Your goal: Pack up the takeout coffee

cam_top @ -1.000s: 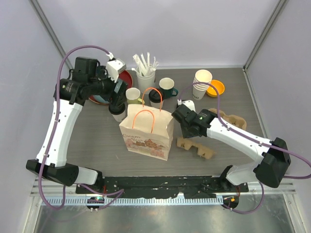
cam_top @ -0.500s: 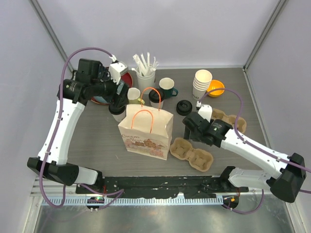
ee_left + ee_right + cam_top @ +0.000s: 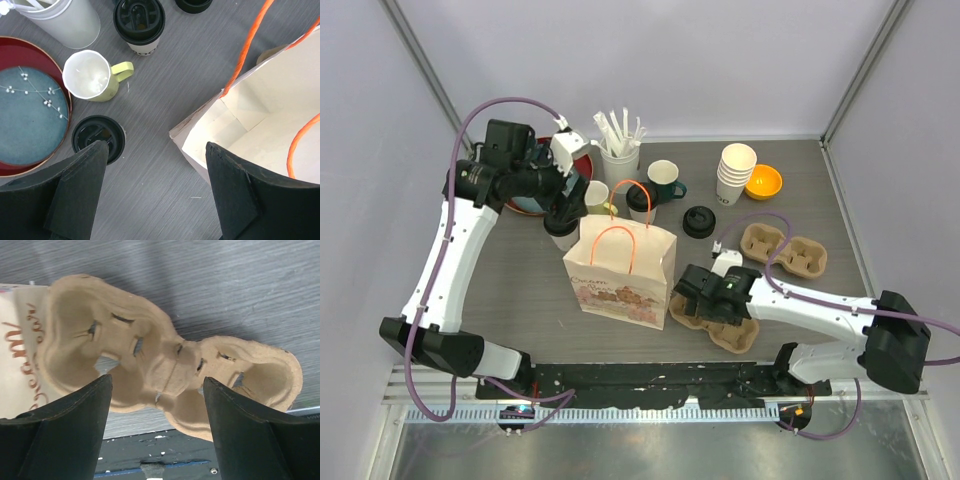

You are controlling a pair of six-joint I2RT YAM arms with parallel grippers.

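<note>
A black-lidded cream cup [image 3: 640,201] stands behind the paper bag [image 3: 620,266]; it shows in the left wrist view [image 3: 139,20]. A second lidded cup [image 3: 97,139] stands left of the bag, right under my left gripper [image 3: 563,212]. A third black lid [image 3: 698,221] sits to the bag's far right; I cannot tell whether a cup is under it. My left gripper [image 3: 157,200] is open and empty, above the table between that cup and the open bag [image 3: 270,120]. My right gripper [image 3: 708,306] [image 3: 157,425] is open, straddling a brown pulp cup carrier [image 3: 165,360].
A second pulp carrier [image 3: 782,250] lies at the right. At the back are a stack of lidless cups [image 3: 737,172], an orange bowl [image 3: 764,181], a green mug [image 3: 665,178], a yellow mug [image 3: 92,75], a white holder of sticks [image 3: 619,152] and a red plate [image 3: 30,105].
My right gripper has moved from near the black lid right of the bag toward the front and now hangs over the pulp carrier, which now lies cups-up. My left gripper has barely moved.
</note>
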